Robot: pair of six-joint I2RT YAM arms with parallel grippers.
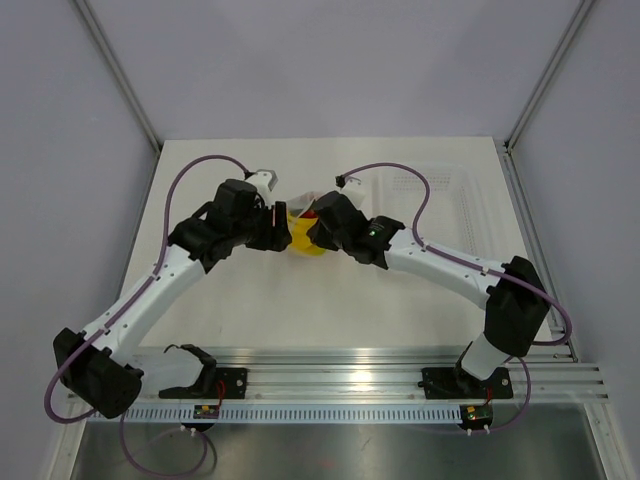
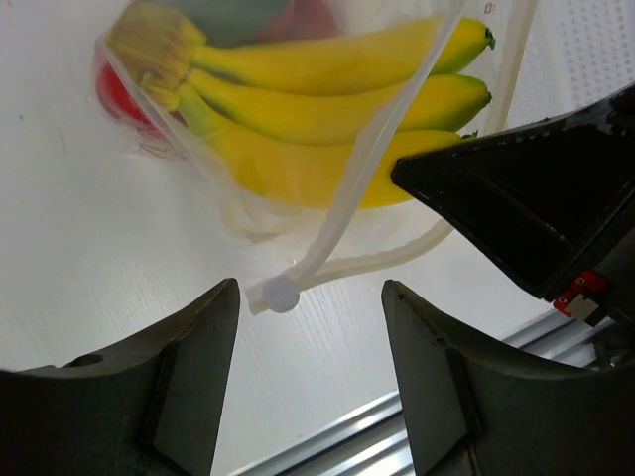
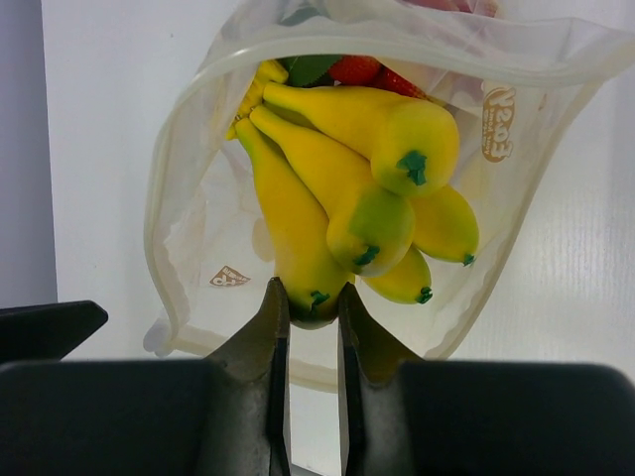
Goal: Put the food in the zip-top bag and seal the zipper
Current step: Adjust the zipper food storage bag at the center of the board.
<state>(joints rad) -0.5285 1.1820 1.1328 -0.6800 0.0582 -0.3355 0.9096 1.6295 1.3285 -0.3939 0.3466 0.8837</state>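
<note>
Left wrist view, bottom of frame: left gripper (image 2: 310,293) spread wide, gripping nothing. The knobbed end of the zipper (image 2: 337,213) sits just past its tips, touching neither.

Right wrist view, bottom centre: right gripper (image 3: 310,294) nearly pressed together, pinching the near edge of the zip-top bag (image 3: 189,198).

Bananas (image 3: 337,159) lie inside the bag at mid-frame, with strawberries (image 3: 362,67) behind them at the top.

Overhead view: bag at centre of the table (image 1: 330,310), between both grippers.

My left gripper (image 2: 310,327) has its jaws apart, nothing between them. The zipper (image 2: 335,213) strip's rounded end sits just above the gap, over the white table (image 2: 89,248). Behind it the clear zip-top bag (image 2: 248,213) holds yellow bananas (image 2: 327,104) and a red fruit (image 2: 117,94). I see the right gripper (image 2: 446,188) at the bag's right edge.
</note>
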